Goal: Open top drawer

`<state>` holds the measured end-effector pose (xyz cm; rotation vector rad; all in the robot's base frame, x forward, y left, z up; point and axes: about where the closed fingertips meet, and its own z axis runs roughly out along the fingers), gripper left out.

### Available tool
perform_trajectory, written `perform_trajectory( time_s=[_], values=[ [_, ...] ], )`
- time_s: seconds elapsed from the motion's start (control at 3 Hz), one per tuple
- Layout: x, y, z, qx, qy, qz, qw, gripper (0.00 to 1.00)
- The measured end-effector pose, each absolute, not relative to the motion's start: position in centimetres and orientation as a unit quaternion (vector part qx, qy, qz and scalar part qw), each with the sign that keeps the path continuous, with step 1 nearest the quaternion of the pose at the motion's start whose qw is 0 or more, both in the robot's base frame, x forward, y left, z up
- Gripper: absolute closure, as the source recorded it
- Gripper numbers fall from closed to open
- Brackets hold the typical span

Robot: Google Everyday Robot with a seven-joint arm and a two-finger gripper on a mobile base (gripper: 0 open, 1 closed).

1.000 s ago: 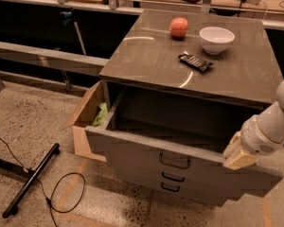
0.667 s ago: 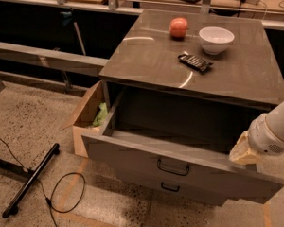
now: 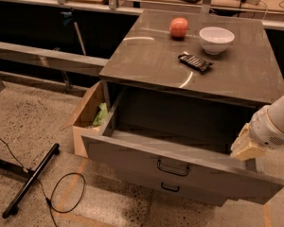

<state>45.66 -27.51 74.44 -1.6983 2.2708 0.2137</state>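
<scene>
Presently top drawer (image 3: 203, 171) stands pulled well out, gripper (image 3: 246, 148) at its 3 o'clock end, grip state indeterminate.

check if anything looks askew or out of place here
Nothing spilled or broken. The top drawer hangs far out, its front seemingly slanted against the cabinet; the gripper sits at its right top edge. A cardboard box stands beside the cabinet, flap splayed.

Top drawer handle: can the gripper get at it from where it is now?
Probably yes. The gripper is by the top drawer, at its front's right end; its handle, centred on the front, faces out with nothing before it.
</scene>
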Motion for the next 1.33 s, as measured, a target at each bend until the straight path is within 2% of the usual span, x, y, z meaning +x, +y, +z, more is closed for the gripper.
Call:
perform_trajectory(
  time_s=[0.33,1.33],
  values=[
    [46.6,-27.6,73.4,-0.58,0.798,0.062,0.155,0.33],
    [48.3,-27.3,71.3,-0.572,0.802,0.048,0.166,0.99]
  ],
)
